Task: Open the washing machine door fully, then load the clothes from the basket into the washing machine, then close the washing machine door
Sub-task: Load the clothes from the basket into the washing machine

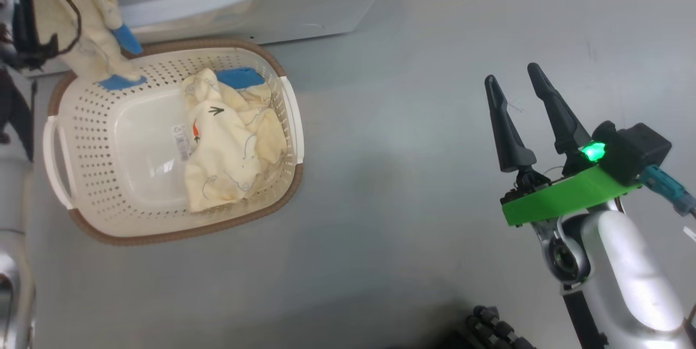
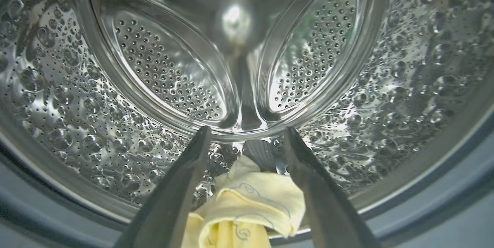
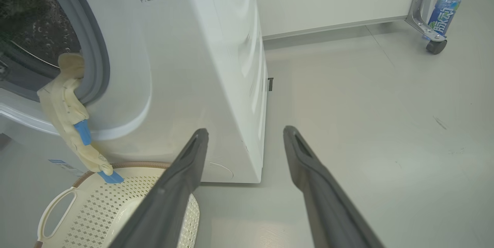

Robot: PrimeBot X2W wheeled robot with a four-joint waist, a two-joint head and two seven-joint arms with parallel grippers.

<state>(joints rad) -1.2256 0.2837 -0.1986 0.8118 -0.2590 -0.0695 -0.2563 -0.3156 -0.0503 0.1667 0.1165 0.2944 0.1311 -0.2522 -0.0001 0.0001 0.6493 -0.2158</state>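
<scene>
Left gripper (image 2: 247,129), right gripper (image 1: 512,73), both released, one hanging garment (image 1: 98,23) at washing machine (image 1: 272,1), one crumpled garment (image 1: 228,148) in basket (image 1: 92,175)

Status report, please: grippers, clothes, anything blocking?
Left gripper open inside drum; right gripper open above floor. One garment hangs out of washer into basket, would block closing; second garment lies in basket.

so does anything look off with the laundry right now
One cream-yellow garment is only partly loaded: it drapes out over the washing machine's grey gasket and hangs down the front, its blue cuff resting at the basket rim. It could get pinched when the machine is closed.
</scene>
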